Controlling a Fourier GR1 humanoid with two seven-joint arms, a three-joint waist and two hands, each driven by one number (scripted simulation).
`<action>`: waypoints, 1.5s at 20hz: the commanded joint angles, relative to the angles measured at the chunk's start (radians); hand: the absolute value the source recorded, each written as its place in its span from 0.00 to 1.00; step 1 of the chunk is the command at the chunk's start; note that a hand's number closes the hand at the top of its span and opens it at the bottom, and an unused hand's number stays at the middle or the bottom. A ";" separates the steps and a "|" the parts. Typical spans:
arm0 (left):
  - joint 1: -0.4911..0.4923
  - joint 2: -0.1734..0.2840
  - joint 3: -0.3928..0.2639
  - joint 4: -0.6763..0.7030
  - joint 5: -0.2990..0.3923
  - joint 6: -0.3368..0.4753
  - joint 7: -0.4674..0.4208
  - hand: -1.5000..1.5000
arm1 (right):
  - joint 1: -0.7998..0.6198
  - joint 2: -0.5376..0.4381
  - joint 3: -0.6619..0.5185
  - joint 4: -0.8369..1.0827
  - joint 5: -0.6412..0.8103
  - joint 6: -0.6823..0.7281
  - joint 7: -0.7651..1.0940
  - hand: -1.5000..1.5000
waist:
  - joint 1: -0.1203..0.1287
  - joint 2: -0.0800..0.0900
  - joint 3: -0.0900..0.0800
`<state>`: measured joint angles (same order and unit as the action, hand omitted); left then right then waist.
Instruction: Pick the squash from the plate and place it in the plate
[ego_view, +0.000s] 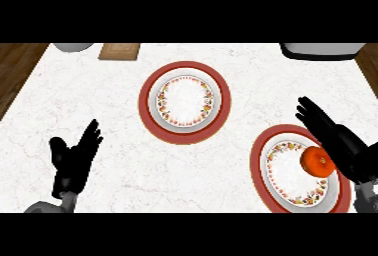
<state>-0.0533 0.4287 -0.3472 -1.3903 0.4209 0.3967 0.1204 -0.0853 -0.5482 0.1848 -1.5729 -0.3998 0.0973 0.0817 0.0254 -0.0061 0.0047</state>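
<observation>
**Squash on near-right plate, right robot hand alongside**

Tabletop (111, 115): white marbled surface, with wood floor showing past its left and right edges.

Squash (318, 162): orange and round. It sits on the right part of the near-right plate (284, 192), a white plate with a floral band and a broad red rim, which lies at the near right of the tabletop.

Far plate (184, 100): same pattern, nothing on it, at centre and farther away, well apart from the near-right plate.

Right robot hand (336, 137): comes in from the near right. Its fingers are straight and extended, pointing far-left, and lie just beside the right side of the squash. They are not curled round it. Whether they touch it cannot be told; the hand has nothing in its hold.

Left robot hand (74, 155): at the near left over bare tabletop, open, fingers up, resting, with nothing held. It is well apart from both plates.

Far edge: a wooden board (119, 51) at far left of centre, a grey round object (72, 47) left of it, and a dark-rimmed white object (321, 50) at far right. All three are cut off by the view.
</observation>
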 joint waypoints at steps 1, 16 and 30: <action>-0.048 0.004 0.028 -0.025 -0.033 0.004 0.023 0.50 | -0.079 0.090 -0.020 0.082 0.037 -0.069 0.012 1.00 | -0.019 0.007 -0.004; -0.003 0.071 0.079 0.053 -0.054 -0.196 -0.330 0.50 | 0.009 0.404 0.017 0.159 0.593 -1.013 -0.234 0.00 | -0.026 0.007 -0.007; -0.027 0.060 0.119 0.092 -0.079 -0.230 -0.311 0.50 | 0.290 0.190 0.062 -0.092 1.065 -0.836 0.444 0.00 | -0.042 0.004 -0.011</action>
<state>-0.0777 0.4762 -0.2410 -1.3159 0.3431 0.1847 -0.1853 0.1344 -0.3107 0.2192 -1.6070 0.5575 -0.8463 0.3507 -0.0120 -0.0011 -0.0050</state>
